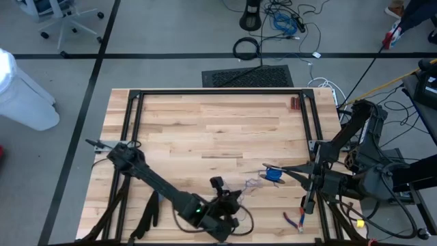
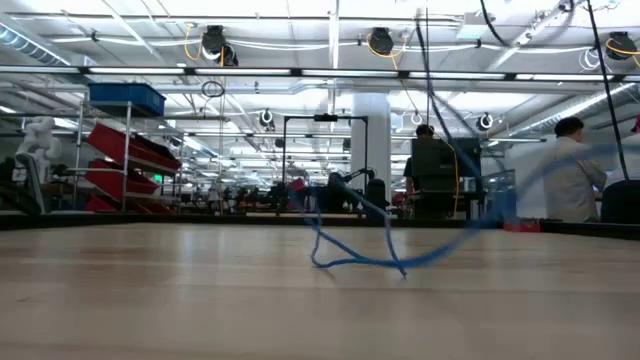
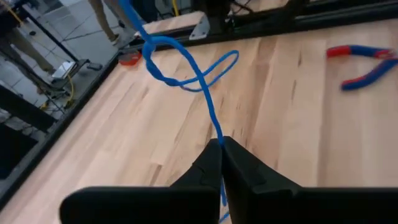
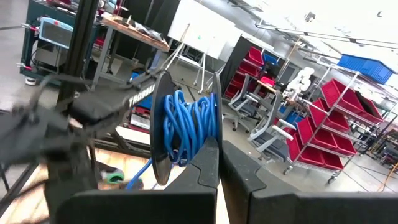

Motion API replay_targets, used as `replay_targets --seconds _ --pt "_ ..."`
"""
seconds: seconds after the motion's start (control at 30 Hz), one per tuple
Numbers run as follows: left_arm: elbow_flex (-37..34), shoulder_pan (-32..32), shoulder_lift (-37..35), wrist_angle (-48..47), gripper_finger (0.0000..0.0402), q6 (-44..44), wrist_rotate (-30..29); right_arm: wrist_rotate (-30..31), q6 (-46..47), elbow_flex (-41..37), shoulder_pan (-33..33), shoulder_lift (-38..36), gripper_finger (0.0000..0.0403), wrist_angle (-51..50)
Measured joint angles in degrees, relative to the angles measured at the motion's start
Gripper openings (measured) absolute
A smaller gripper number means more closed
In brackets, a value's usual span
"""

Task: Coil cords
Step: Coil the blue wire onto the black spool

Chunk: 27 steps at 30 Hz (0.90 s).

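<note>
Pale wooden planks make up the desk, framed by a black metal rail, with a grey floor and a big workshop of red bins and shelving beyond.

Taking the spool as the landmark: it is a dark disc wound with blue cord, held upright off the desk, near the front right part of it. The right gripper has its fingers pressed together on the spool's rim, pinching it. Just to the spool's left, loose blue cord runs out in a tangled loop that hangs in the air, clear of the wood. At the far end of that loose run, nearer the desk's front edge, the left gripper pinches the cord, its fingers closed on the strand. Red-and-blue-handled pliers lie in front of the spool, near the right arm's base. Behind the spool, at the back right corner of the desk, sits a small red object.

My judgement is that the knotted loop is the risk: if the left arm pulls the strand taut, the twist could tighten into a snag instead of laying onto the spool, or drag the spool out of its edge-on pinch.
</note>
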Motion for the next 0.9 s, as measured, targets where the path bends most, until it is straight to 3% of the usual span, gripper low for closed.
replay_targets --seconds 0.37,0.6,0.9 --pt "0.15 -9.98 -10.79 -3.58 0.0002 0.13 -11.75 0.39 1.74 0.01 -0.02 0.00 0.0000 -1.70" --pt "0.17 -17.69 -14.03 -3.65 0.0002 1.88 -20.53 0.39 2.81 0.01 -0.02 0.00 0.0000 -2.21" --pt "0.20 -26.91 -16.99 -3.32 0.0001 4.92 -23.99 0.61 3.63 -0.01 -0.02 0.00 0.0000 -3.20"
